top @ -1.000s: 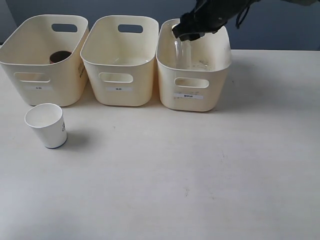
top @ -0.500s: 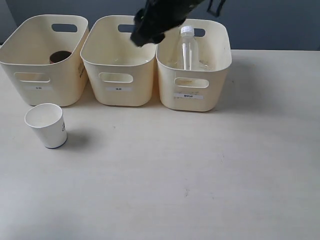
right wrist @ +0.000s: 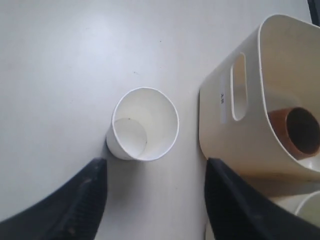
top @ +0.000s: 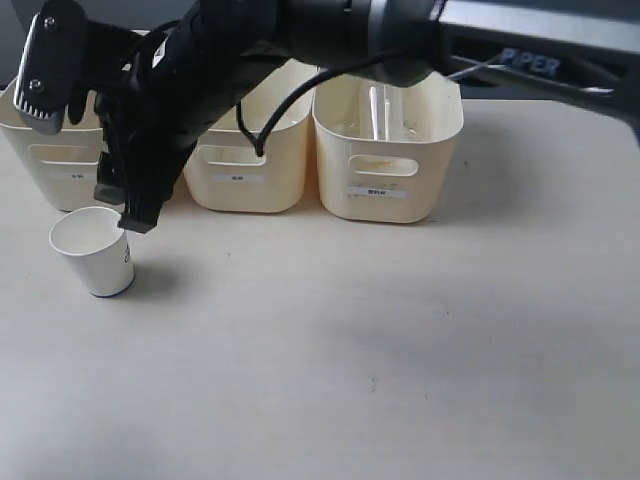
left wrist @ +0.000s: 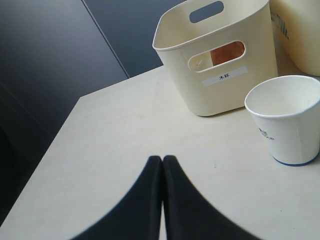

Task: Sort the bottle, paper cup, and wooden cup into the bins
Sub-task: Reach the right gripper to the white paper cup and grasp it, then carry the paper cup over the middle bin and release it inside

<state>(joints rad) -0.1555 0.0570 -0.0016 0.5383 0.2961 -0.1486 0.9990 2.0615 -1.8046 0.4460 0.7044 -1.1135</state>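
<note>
The white paper cup (top: 92,250) stands upright on the table in front of the left bin (top: 55,160). My right gripper (top: 122,205) has reached across and hangs open just above and beside it; in the right wrist view the paper cup (right wrist: 145,124) lies ahead of the open right gripper (right wrist: 155,162). The wooden cup (right wrist: 300,131) sits inside the left bin (right wrist: 235,145). The clear bottle (top: 380,110) stands in the right bin (top: 390,185). My left gripper (left wrist: 162,159) is shut and empty, well above the table short of the paper cup (left wrist: 287,117).
The middle bin (top: 240,175) stands between the other two, partly covered by the right arm. The left bin (left wrist: 220,100) shows a brown shape through its handle cutout. The table's edge and a dark drop lie on the left.
My right arm has swung from the right bin across all three bins to just above the paper cup. The bottle stays standing in the right bin, released.
</note>
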